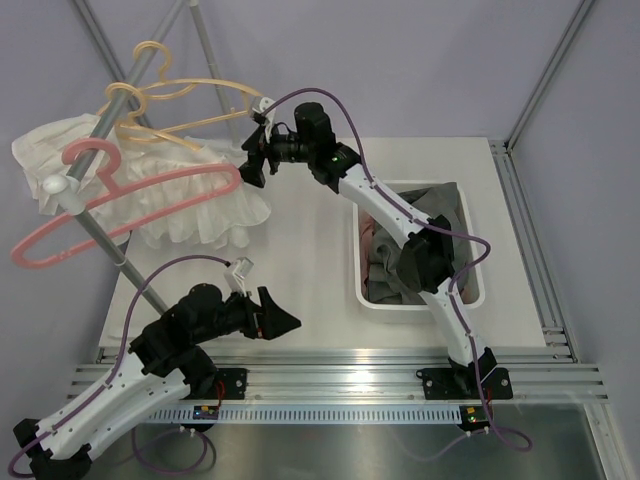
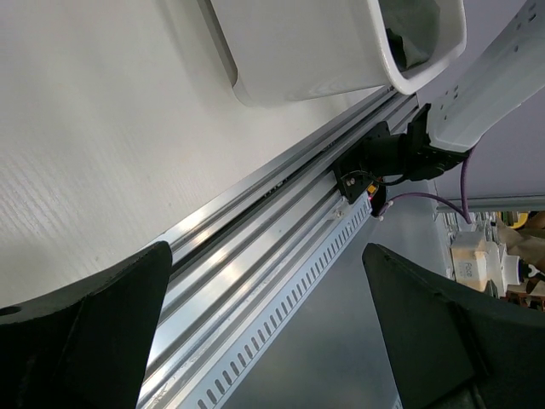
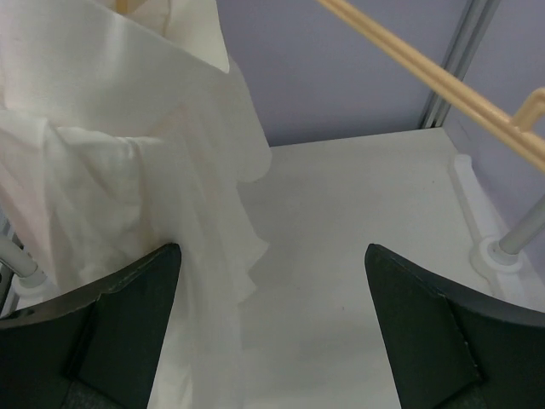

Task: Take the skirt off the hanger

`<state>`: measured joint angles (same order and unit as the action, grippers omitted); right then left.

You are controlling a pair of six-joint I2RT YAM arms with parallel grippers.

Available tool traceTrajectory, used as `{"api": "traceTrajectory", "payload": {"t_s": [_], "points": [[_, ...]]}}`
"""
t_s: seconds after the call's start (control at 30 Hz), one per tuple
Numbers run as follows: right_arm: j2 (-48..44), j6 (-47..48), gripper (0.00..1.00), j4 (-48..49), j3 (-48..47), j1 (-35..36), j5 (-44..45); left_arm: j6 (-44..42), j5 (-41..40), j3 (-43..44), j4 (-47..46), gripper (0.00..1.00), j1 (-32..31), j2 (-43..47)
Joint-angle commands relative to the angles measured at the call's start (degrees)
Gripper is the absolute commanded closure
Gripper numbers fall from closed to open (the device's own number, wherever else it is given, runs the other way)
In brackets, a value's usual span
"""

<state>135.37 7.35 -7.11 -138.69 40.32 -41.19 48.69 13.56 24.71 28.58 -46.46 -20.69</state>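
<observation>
Right end effector [image 1: 250, 163] at the skirt [image 1: 195, 205], nothing gripped yet.
Its jaws are spread wide and empty, just beside the white cloth hanging under the pink hanger [image 1: 130, 215]. The left end effector [image 1: 287, 322] is wide open, idle over the tabletop [image 1: 300, 250]. We'd pinch a thick fold near the top, then draw it sideways off the hanger.

Right arm [image 1: 420, 245] crosses the bin [image 1: 390, 304], hiding some of its clothes [image 1: 440, 200]; skirt [image 3: 128, 170] runs off the right wrist view's left edge.

Pale lilac walls [image 1: 420, 60] enclose a white table [image 1: 310, 250] edged by aluminium rails [image 1: 350, 378].
</observation>
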Motion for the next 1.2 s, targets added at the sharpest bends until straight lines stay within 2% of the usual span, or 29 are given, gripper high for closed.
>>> {"api": "traceTrajectory", "payload": {"t_s": [0.0,0.13,0.37,0.53,0.6,0.67,0.83,0.93,1.07,1.17], "points": [[-7.0,0.9,0.03,3.9,1.7,1.8,2.5,-0.2,1.4,0.1,-3.3,0.01,-0.1,-1.0],[-11.2,1.1,0.02,6.2,4.5,1.8,4.4,0.1,2.0,-0.2,-4.6,0.01,-0.2,-1.8],[-14.5,2.9,0.01,3.0,4.1,1.8,4.2,0.1,2.0,-0.6,-4.4,0.01,-0.2,-1.3],[-20.0,4.3,0.01,6.2,12.4,1.7,8.5,0.5,2.2,-1.0,-4.6,0.01,-0.2,-0.9],[-20.9,3.5,0.01,9.3,13.6,1.3,7.4,0.7,2.3,-1.2,-4.8,0.01,-0.1,-0.8],[-20.5,2.7,0.01,8.2,12.1,1.1,3.9,1.0,2.3,-1.3,-5.0,0.01,-0.1,-0.7],[-13.0,-0.3,0.01,-1.9,-2.5,1.1,-8.6,1.5,2.3,-1.7,-5.5,0.01,-0.1,-0.1],[-10.4,-3.0,0.02,-2.1,-6.1,1.4,-11.3,1.7,2.3,-1.8,-5.6,0.01,-0.2,-0.1],[-10.1,-4.7,0.02,-0.5,-4.8,3.1,-9.2,1.7,2.3,-1.9,-5.5,0.01,-0.2,0.1],[-8.9,-3.3,0.04,-4.9,-7.8,6.1,-3.6,1.7,2.3,-2.0,-5.7,0.01,-0.1,-0.1]]}}
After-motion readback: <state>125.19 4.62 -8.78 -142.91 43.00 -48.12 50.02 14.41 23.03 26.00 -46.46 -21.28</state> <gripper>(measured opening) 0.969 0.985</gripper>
